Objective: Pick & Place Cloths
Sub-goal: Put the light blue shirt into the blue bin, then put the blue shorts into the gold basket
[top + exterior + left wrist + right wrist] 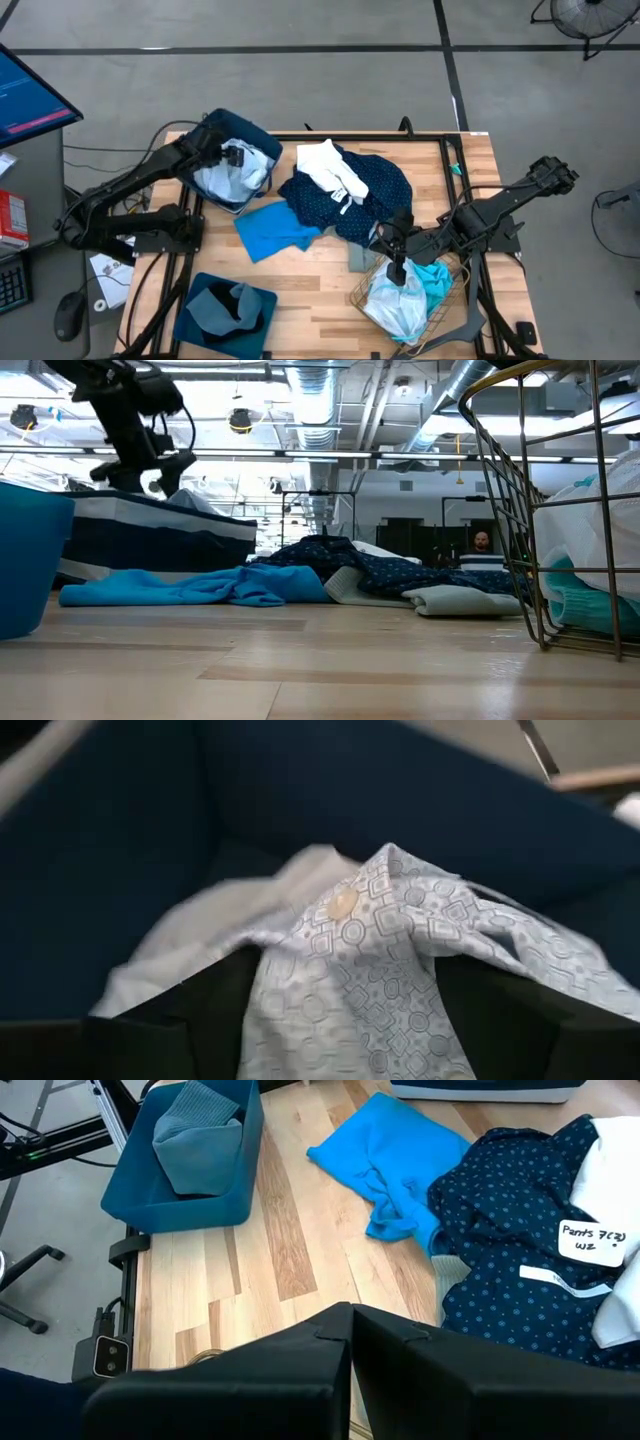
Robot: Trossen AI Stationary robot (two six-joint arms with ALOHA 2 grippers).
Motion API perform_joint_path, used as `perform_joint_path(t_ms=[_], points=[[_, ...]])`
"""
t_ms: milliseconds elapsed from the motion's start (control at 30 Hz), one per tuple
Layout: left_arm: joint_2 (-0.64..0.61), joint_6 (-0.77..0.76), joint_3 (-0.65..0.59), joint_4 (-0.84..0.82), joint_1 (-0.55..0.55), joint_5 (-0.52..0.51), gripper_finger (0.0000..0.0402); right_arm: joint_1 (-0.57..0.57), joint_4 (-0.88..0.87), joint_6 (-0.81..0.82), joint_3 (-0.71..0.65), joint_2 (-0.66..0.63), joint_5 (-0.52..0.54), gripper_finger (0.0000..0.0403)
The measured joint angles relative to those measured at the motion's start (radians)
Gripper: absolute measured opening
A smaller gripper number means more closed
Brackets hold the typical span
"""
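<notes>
Your left gripper point(236, 157) is over the dark navy fabric bin point(262, 140) at the far left corner of the wooden table point(320, 275). The pale blue-white patterned cloth point(400, 960) runs down between its two dark fingers point(200, 1020), but it isn't pinching that cloth; the fabric shows small geometric prints and a round button, bunched and draped into the bin.

Your right gripper point(397, 268) is over the wire mesh basket point(362, 292) at the near right corner, fingers pressed together with nothing visible between them. Under it in the basket: a white cloth point(395, 300) and a bright cyan cloth point(435, 278) beside it.

Mid-table pile: the navy cloth with small white dots point(375, 190) is spread wide, a white garment point(330, 165) on its far side, carrying a white tag that reads "Pants". The flat bright cyan cloth point(275, 228) lies just left of the navy one, touching it. A grey folded cloth point(360, 258) sits at the navy one's near edge, close to the basket.

A teal fabric bin point(225, 315) with a grey-blue cloth point(228, 305) is at the near left corner. Bare wood runs along the near edge between that bin and the basket.
</notes>
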Motion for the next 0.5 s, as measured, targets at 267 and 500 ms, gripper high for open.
perform_joint_path(t_ms=[267,500], points=[[-0.017,0.019,0.135,-0.101,0.009,-0.023,0.0257,0.000,0.000,0.001,0.000,0.000,0.000,0.0006],[-0.025,0.022,0.212,-0.151,0.027,0.282,0.0253,0.000,0.000,0.001,0.000,0.000,0.000,0.0006]])
